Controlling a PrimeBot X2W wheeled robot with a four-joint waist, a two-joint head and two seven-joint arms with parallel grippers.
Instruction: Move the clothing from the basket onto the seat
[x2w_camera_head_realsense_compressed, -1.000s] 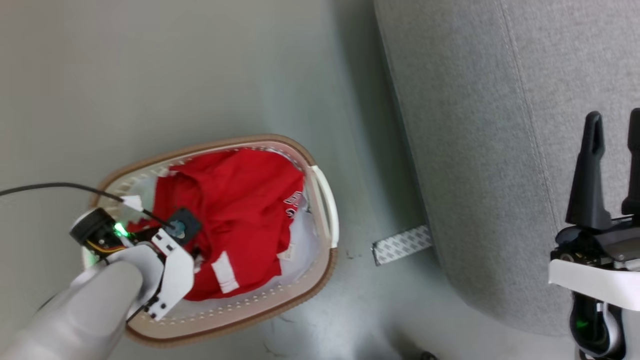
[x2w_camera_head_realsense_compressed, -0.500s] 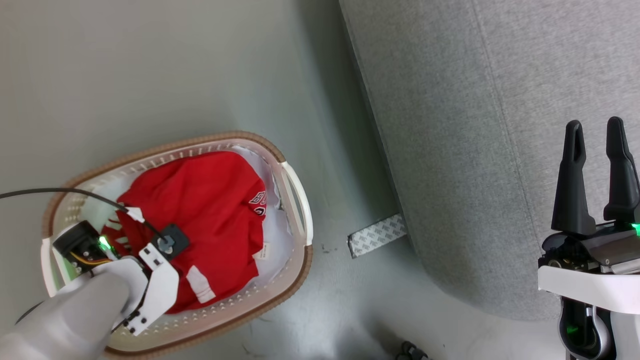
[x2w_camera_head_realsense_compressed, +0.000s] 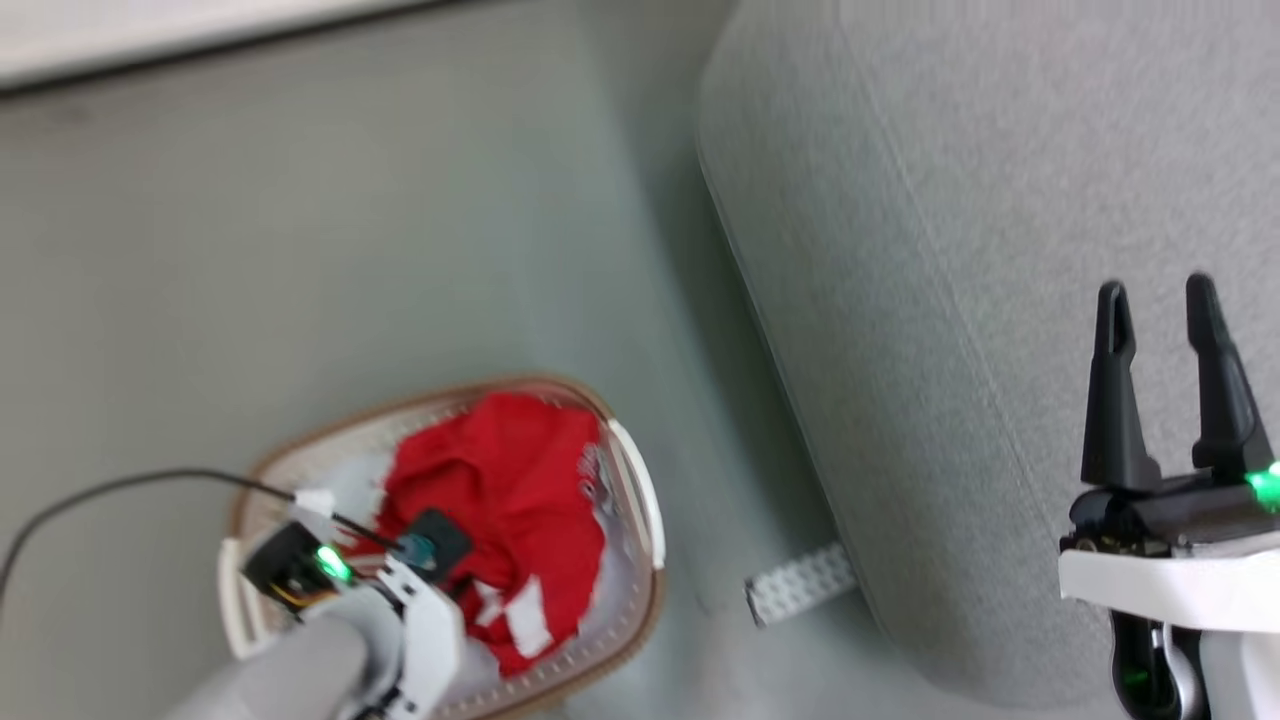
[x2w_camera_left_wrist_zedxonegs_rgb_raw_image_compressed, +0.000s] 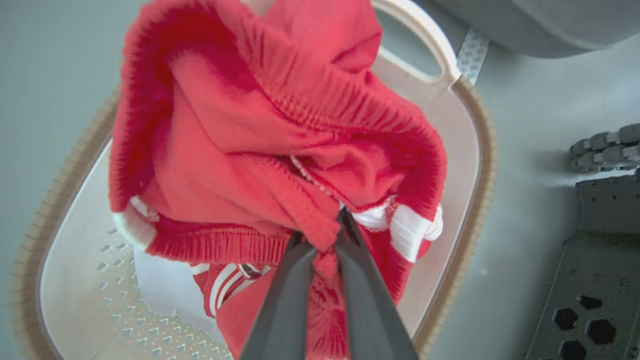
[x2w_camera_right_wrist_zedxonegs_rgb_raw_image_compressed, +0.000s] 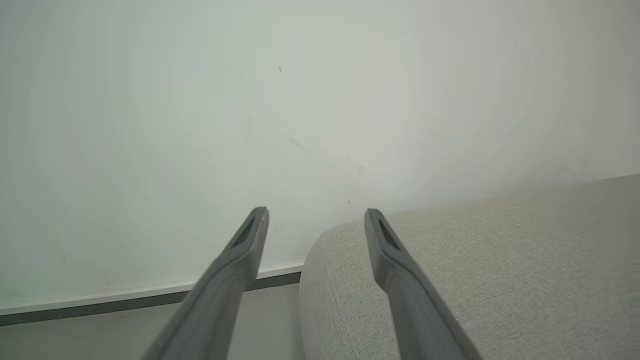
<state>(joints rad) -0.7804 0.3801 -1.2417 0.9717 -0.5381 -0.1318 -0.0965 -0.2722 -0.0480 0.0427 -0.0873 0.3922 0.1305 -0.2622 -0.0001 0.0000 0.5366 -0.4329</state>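
The red clothing (x2w_camera_head_realsense_compressed: 505, 500) with white stripes is bunched up above the oval white basket (x2w_camera_head_realsense_compressed: 630, 500), which stands on the floor left of the seat. My left gripper (x2w_camera_left_wrist_zedxonegs_rgb_raw_image_compressed: 325, 237) is shut on a fold of that clothing (x2w_camera_left_wrist_zedxonegs_rgb_raw_image_compressed: 260, 125), which hangs lifted over the basket (x2w_camera_left_wrist_zedxonegs_rgb_raw_image_compressed: 470, 150). Its wrist (x2w_camera_head_realsense_compressed: 400, 600) sits over the basket's near left side. My right gripper (x2w_camera_head_realsense_compressed: 1158, 290) is open and empty above the grey seat (x2w_camera_head_realsense_compressed: 950, 250), its fingers (x2w_camera_right_wrist_zedxonegs_rgb_raw_image_compressed: 250, 235) apart beside the seat's rounded corner (x2w_camera_right_wrist_zedxonegs_rgb_raw_image_compressed: 475, 270).
A pale liner (x2w_camera_left_wrist_zedxonegs_rgb_raw_image_compressed: 165, 290) lies on the basket floor under the clothing. A white patterned strip (x2w_camera_head_realsense_compressed: 800, 585) lies on the floor by the seat's base. A dark skirting (x2w_camera_head_realsense_compressed: 150, 40) runs along the far wall. My base (x2w_camera_left_wrist_zedxonegs_rgb_raw_image_compressed: 595, 280) stands right of the basket.
The left gripper has closed on the red clothing and pulled it up into a bunch. The head camera has tilted, so basket and seat sit lower in view.
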